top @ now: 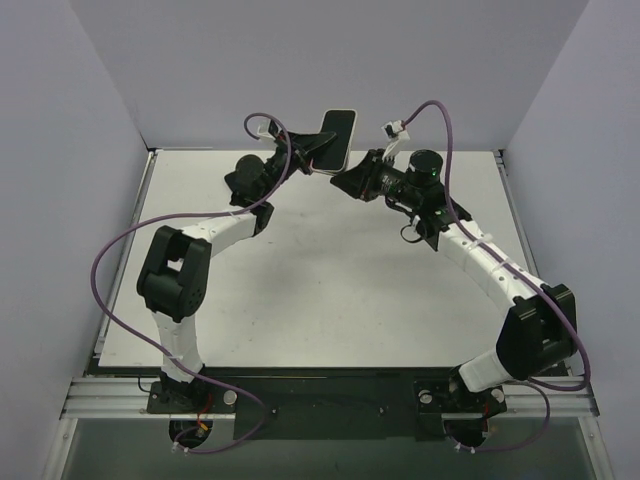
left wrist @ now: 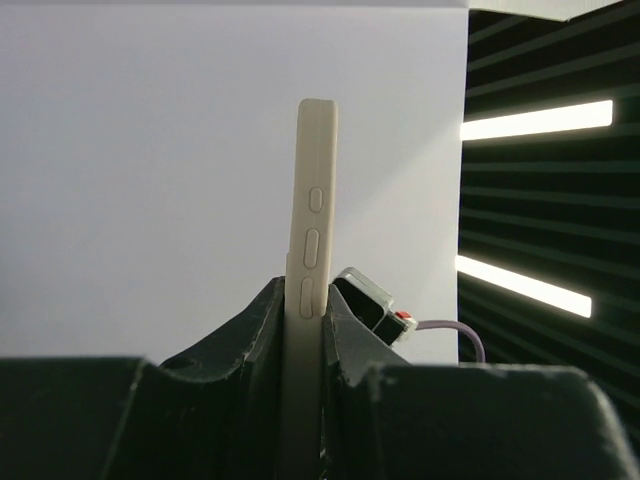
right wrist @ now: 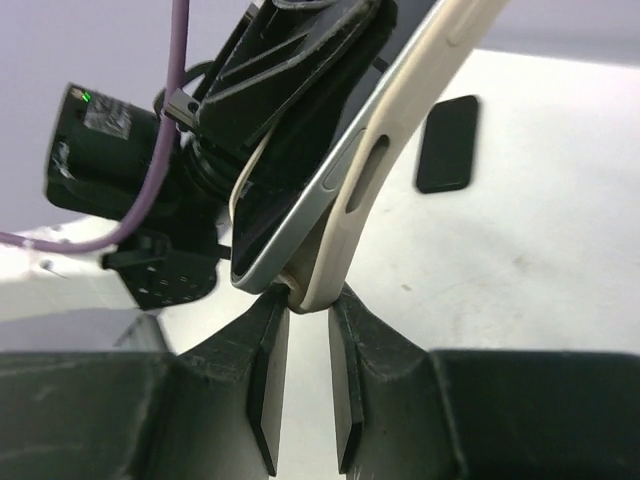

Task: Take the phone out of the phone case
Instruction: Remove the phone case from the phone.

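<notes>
Left gripper (top: 315, 150) raised over far side of table (top: 300, 290), fingers clamped tight across phone case (left wrist: 313, 220). Case stands edge-on and upright in left wrist view, side buttons showing. Phone (top: 340, 135) sits in case, held in the air between both arms, dark screen toward top camera. Right gripper (right wrist: 308, 330) just right of it, fingers nearly closed, pinching case's corner. Cream lip there is peeled off phone's silver edge. Dark flat rectangle (right wrist: 447, 143) lies on table beyond.

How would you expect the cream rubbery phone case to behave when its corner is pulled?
Probably floppy: the cream phone case corner curls off the silver-edged phone at the right gripper. Likely grippy, not slippery: its surface looks matte.
</notes>
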`<act>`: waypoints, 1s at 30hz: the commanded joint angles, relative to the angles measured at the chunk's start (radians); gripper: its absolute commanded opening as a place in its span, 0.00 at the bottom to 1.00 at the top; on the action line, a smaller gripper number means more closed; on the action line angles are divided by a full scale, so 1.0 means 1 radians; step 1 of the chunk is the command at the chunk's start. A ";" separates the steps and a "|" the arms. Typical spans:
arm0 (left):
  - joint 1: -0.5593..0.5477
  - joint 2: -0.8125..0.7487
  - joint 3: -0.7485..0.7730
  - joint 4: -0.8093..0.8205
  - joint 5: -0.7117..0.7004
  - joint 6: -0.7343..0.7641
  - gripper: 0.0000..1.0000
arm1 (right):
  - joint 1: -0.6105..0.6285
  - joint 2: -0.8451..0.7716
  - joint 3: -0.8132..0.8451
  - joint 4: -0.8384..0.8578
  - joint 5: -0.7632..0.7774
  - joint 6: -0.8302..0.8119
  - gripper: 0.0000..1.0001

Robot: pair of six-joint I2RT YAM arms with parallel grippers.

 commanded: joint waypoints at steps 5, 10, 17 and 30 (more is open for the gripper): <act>-0.088 -0.094 0.106 0.263 0.167 -0.554 0.00 | -0.105 0.222 0.105 0.016 -0.098 0.502 0.00; -0.097 -0.086 0.132 0.260 0.184 -0.531 0.00 | -0.148 0.307 0.180 -0.204 -0.153 0.485 0.00; -0.083 -0.101 0.157 0.181 0.215 -0.364 0.00 | -0.130 0.230 0.231 -0.545 -0.104 0.222 0.28; -0.008 -0.147 0.041 -0.077 0.173 0.005 0.00 | -0.100 -0.284 -0.153 -0.226 -0.107 0.394 0.64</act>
